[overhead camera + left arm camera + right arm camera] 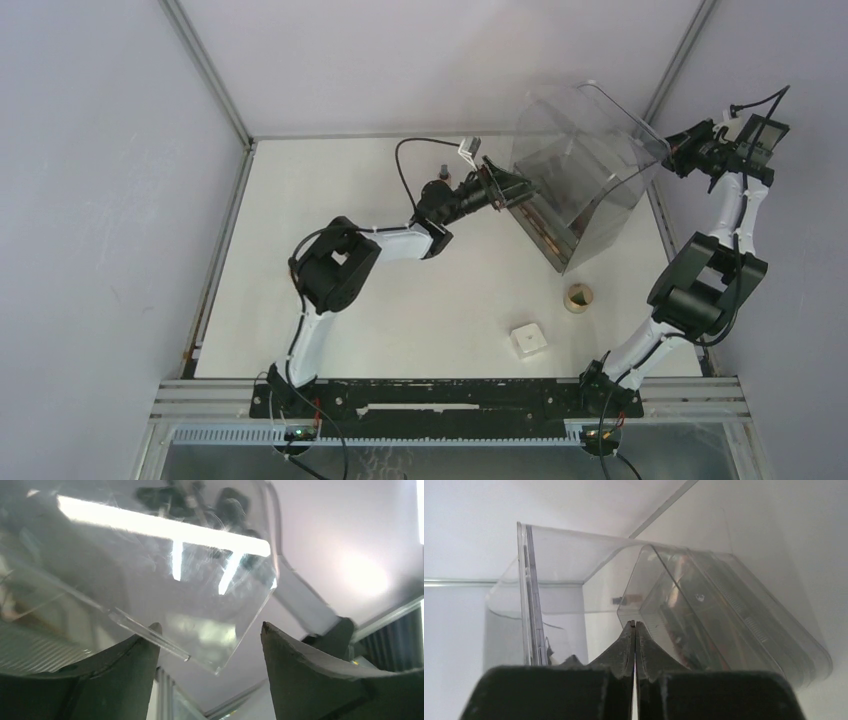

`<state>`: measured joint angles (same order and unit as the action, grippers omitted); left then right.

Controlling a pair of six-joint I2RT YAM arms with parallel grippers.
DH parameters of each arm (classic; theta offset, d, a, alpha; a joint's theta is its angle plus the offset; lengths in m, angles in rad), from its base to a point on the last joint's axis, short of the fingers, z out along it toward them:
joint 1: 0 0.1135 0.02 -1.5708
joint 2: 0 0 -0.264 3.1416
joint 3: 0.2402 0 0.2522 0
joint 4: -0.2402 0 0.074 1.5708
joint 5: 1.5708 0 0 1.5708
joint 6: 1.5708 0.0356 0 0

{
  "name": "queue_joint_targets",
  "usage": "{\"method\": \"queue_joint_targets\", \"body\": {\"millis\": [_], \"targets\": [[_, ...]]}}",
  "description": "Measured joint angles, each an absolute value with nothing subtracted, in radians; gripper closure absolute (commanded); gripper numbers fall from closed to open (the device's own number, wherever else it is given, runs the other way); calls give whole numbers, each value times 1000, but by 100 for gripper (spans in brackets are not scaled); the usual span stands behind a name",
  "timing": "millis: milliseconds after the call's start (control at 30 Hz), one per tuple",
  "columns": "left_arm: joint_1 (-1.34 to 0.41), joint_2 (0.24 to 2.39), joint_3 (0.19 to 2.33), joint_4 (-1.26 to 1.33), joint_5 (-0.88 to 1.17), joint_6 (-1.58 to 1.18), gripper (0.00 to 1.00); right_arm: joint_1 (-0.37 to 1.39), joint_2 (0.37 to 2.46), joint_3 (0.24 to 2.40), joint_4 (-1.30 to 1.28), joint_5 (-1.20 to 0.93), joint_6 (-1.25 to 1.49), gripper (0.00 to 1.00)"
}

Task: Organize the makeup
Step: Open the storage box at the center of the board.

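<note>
Top external, tilted clear bin (590,170), white box (527,339), left fingers (125,667) apart, right fingers (623,652) together

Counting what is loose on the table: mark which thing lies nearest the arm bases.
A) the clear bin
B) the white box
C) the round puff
B: in the top view the white box lies closest to the arm bases, the puff a little farther back and the bin beyond both.
</note>
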<state>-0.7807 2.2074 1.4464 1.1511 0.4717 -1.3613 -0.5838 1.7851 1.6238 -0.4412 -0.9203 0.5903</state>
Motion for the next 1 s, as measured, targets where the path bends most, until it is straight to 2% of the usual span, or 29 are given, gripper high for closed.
{"method": "queue_joint_targets", "body": {"millis": [367,1000], "targets": [[-801,2094,1449,1343,464,-1361,23,-569,1787,1607,-445,-954,590,98],[-796,2088,1484,1319,478,-1358,23,-568,1788,1597,-445,-971,590,98]]}}
